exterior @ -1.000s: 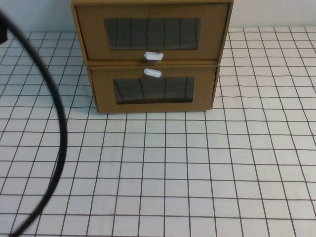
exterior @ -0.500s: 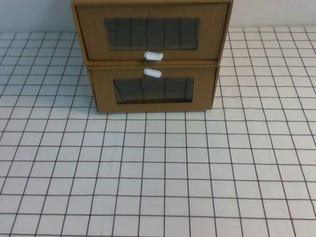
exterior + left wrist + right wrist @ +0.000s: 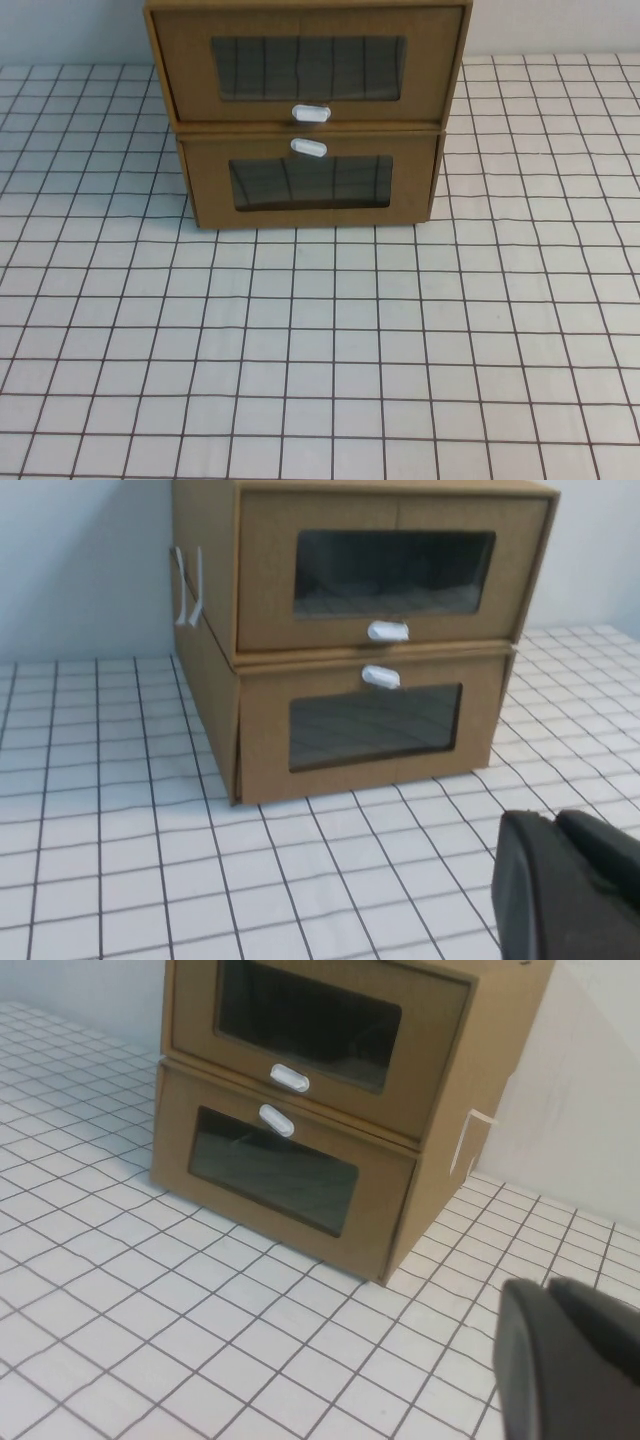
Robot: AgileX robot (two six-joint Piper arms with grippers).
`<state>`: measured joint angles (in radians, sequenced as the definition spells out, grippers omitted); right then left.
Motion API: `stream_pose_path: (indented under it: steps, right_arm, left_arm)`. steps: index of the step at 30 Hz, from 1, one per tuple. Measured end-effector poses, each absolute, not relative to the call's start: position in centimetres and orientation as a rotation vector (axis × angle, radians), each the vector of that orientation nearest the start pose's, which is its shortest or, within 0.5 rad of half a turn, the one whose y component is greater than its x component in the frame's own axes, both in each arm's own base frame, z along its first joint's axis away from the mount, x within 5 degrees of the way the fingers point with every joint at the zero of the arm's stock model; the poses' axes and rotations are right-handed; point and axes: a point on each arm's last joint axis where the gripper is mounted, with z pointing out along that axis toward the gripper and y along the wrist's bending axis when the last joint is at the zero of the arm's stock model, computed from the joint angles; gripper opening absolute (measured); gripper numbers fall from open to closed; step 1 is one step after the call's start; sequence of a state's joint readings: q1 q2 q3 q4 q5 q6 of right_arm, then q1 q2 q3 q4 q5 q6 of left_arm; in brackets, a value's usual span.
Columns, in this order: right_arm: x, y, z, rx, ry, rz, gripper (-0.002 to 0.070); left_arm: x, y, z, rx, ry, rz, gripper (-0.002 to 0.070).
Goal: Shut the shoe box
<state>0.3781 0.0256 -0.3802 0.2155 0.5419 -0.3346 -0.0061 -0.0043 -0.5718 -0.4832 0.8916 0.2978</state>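
White gridded tabletop (image 3: 330, 350) fills the high view, with a pale wall (image 3: 85, 565) behind it at the far edge. Against that wall, near the middle of the table, stand two brown cardboard drawer boxes, one stacked on the other. On top is the shoe box (image 3: 308, 62), with a clear rectangular window in its front and a small white oval tab (image 3: 311, 113) just below the window. Under it sits the twin drawer (image 3: 310, 180), whose own white tab (image 3: 309, 148) lies above its window, so the two tabs sit close together, one over the other. In the high view the shoe box's front looks a little wider than the twin's and its lower edge overhangs the twin's front; how far its drawer is pushed in cannot be told. The side wrist views show both fronts roughly in line. A thin white strip (image 3: 187, 585) sticks out of one side wall where the two boxes meet, and another (image 3: 467, 1138) shows on the opposite side. Neither arm appears in the high view. The left gripper (image 3: 572, 885) shows only as a dark shape in a corner of its wrist view, high over the table and well apart from the boxes. The right gripper (image 3: 572, 1360) shows likewise, also clear of the boxes. Neither touches anything, and both are closed.
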Motion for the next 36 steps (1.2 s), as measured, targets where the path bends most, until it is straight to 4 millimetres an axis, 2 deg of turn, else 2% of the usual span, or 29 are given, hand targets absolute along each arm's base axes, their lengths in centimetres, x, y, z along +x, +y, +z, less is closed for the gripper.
stream_pose_path:
  steps: [5,13,25,32,36]
  right_arm:
    - [2.0,1.8,28.8,-0.509,1.569,0.263,-0.0014]
    - [1.8,2.1,28.8,-0.487,1.571,0.331,-0.0013]
    - [1.8,2.1,28.9,-0.483,1.572,0.346,-0.0014]
    - [1.8,2.1,28.9,-0.482,1.571,0.348,-0.0013]
    - [1.8,2.1,28.9,-0.481,1.570,0.349,-0.0013]
  left_arm:
    - [-0.7,-3.0,31.5,0.213,1.670,-0.331,-0.0005]
    - [0.0,-3.0,30.4,0.205,1.705,-0.336,-0.0005]
    - [0.4,-3.0,29.5,0.201,1.736,-0.337,-0.0005]
    - [2.3,-1.4,28.0,0.170,1.663,-0.088,-0.0005]
    - [3.3,-0.9,27.1,0.142,1.593,-0.027,-0.0005]
